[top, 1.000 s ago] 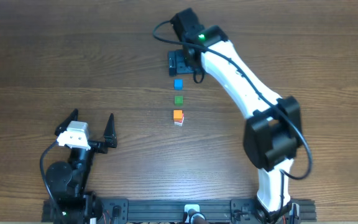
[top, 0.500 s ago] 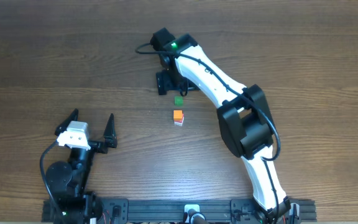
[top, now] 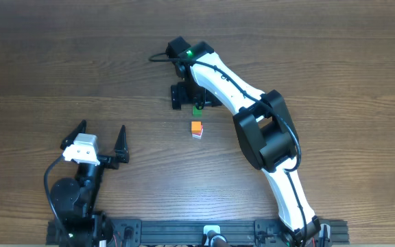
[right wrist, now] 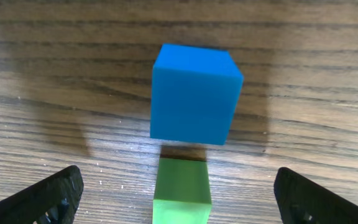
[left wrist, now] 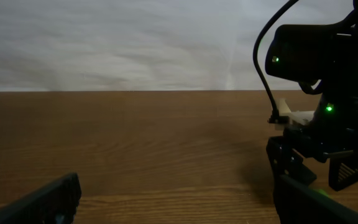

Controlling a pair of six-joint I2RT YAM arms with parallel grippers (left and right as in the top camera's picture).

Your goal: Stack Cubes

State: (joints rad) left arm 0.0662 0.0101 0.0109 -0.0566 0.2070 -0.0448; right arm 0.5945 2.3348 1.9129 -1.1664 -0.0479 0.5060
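Observation:
A blue cube (right wrist: 194, 93) rests on the wooden table, with a green cube (right wrist: 182, 190) just beside it. My right gripper (right wrist: 178, 186) hangs above the pair, open wide, its fingers (right wrist: 48, 199) clear of both cubes. From above, that gripper (top: 187, 96) covers the blue cube, and the green cube (top: 197, 110) peeks out at its edge. An orange cube (top: 196, 127) sits in line nearer the arm bases, with a pale edge showing beneath it. My left gripper (top: 101, 132) is open and empty, low at the left, far from the cubes.
Bare wooden table (top: 334, 75) surrounds the cube row on all sides. The right arm (top: 252, 110) stretches across the middle of the table. In the left wrist view the right arm's gripper (left wrist: 316, 149) shows off to one side.
The right arm swung left and its gripper came down toward the cube row, now covering the blue cube from above. The left arm has stayed still.

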